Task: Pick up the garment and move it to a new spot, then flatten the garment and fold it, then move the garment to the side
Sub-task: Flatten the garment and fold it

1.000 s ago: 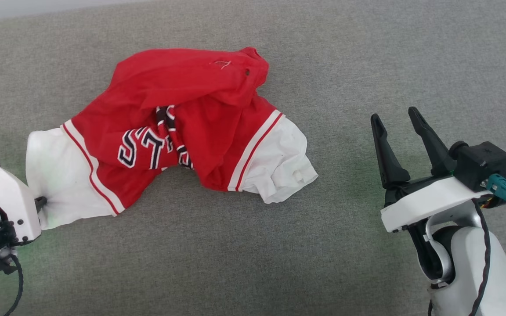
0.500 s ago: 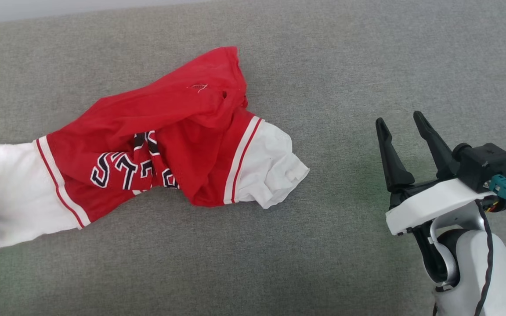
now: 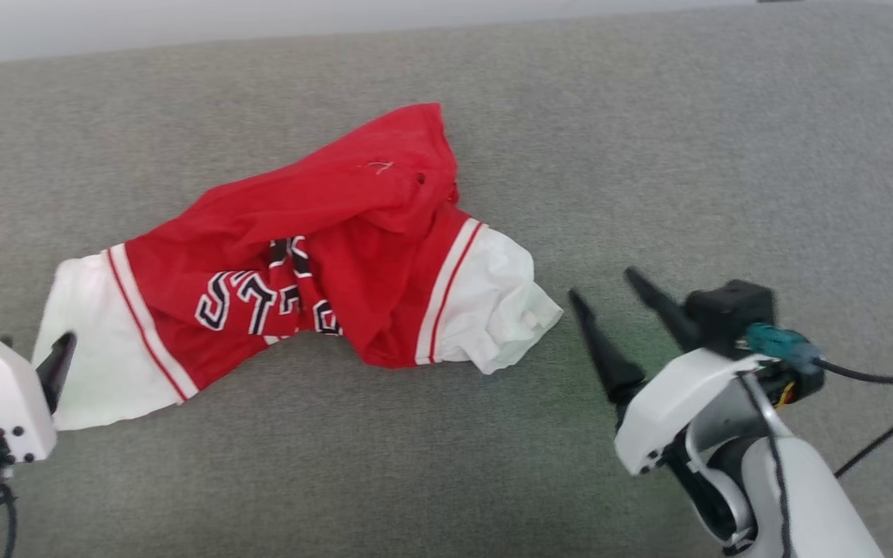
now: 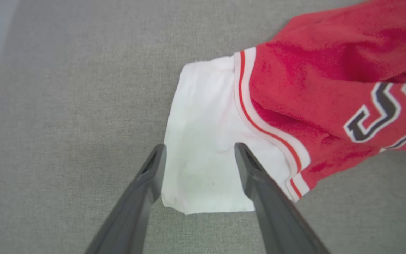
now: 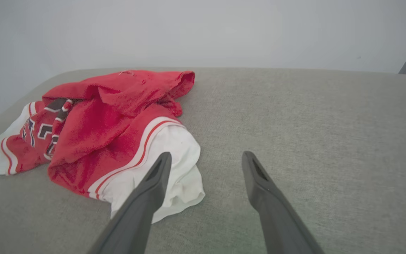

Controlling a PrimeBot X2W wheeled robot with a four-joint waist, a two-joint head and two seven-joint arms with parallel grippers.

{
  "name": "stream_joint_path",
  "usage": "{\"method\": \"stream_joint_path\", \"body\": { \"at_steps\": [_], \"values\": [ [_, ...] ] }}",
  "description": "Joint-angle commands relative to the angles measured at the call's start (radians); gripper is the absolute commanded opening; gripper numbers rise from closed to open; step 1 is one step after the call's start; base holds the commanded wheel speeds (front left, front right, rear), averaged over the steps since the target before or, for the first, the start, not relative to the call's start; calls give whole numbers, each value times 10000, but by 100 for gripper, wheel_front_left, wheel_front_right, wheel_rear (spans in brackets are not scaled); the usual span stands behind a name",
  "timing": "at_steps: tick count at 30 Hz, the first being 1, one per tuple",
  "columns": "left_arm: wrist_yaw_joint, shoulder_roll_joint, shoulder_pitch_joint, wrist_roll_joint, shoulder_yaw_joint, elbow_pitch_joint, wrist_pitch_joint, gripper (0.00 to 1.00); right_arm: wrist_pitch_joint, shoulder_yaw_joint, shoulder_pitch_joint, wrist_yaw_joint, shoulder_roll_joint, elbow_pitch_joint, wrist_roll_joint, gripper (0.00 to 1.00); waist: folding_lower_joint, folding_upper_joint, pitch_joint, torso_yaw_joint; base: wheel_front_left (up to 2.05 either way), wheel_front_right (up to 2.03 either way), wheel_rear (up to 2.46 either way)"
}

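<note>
Left wrist view: your left hand (image 4: 199,150) stands wide and holds nothing. Its fingers (image 4: 146,190) straddle the end of a white sleeve (image 4: 203,141) of the red jersey T-shirt (image 4: 294,88), which lies crumpled on the grey fabric surface (image 4: 65,106).

Right wrist view: your right hand (image 5: 206,154) is wide and empty, just beside the other white sleeve (image 5: 183,151).

Head view: the T-shirt lies between both hands, with its lettering (image 3: 260,298) facing up.

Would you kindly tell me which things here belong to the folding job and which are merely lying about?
Job: shirt; left end effector, open at one white sleeve; right end effector, open near the other sleeve.
Lying about: grey padded surface; black cable; pale wall.
</note>
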Motion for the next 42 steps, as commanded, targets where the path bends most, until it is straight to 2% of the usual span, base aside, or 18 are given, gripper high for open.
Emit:
{"method": "stream_joint_path", "body": {
  "at_steps": [1, 4, 11, 16, 24, 25, 26, 34, 38, 42],
  "values": [
    [-119, -100, 147, 141, 52, -185, -453, 100, 302, 265, 6, -13, -139, 4, 115, 100, 0, 0, -115, 161, 0, 0, 0],
    [-329, -346, 347, 491, 19, -595, -1515, 100, 1137, 756, -31, -13, -476, 93, 386, 100, 0, 0, -206, 432, 0, 0, 0],
    [-506, -1161, 861, 1053, -139, -1246, -3692, 100, 2836, 1600, -550, -13, -1189, 453, 741, 100, 0, 0, -280, 1126, 0, 0, 0],
    [-683, -1740, 1127, 1197, -447, -1360, -4651, 100, 3251, 2055, -1171, -12, -1596, 1023, 703, 100, 0, 0, -234, 1648, 0, 0, 0],
    [-877, -2422, 1298, 1584, -769, -1341, -6070, 100, 3755, 2852, -2069, -15, -1859, 2868, 540, 100, 0, 0, -206, 2213, 0, 0, 0],
    [-879, -2492, 1356, 1611, -791, -1306, -6201, 100, 3799, 2953, -2160, -18, -1890, 3094, 512, 43, 0, 0, -218, 2261, 0, 0, 0],
    [-881, -2556, 1430, 1613, -826, -1292, -6322, 100, 3727, 2991, -2217, -21, -1821, 3271, 645, 0, 0, 0, -235, 2286, 0, 0, 0],
    [-868, -2850, 1831, 1376, -706, -1079, -6944, 100, 3559, 2920, -2767, -24, -2057, 3627, 1175, 0, 0, 0, -433, 2335, 0, 0, 0],
    [-825, -2896, 2075, 1281, -638, -1082, -7128, 100, 3596, 2282, -2916, -21, -2216, 3279, 1395, 0, 0, 0, -549, 2245, 0, 0, 0],
    [-736, -2845, 2324, 1263, -549, -1154, -7262, 100, 4071, 1575, -2763, -21, -2481, 2702, 1600, 0, 0, 0, -663, 2127, 0, 0, 0]
  ]
}}
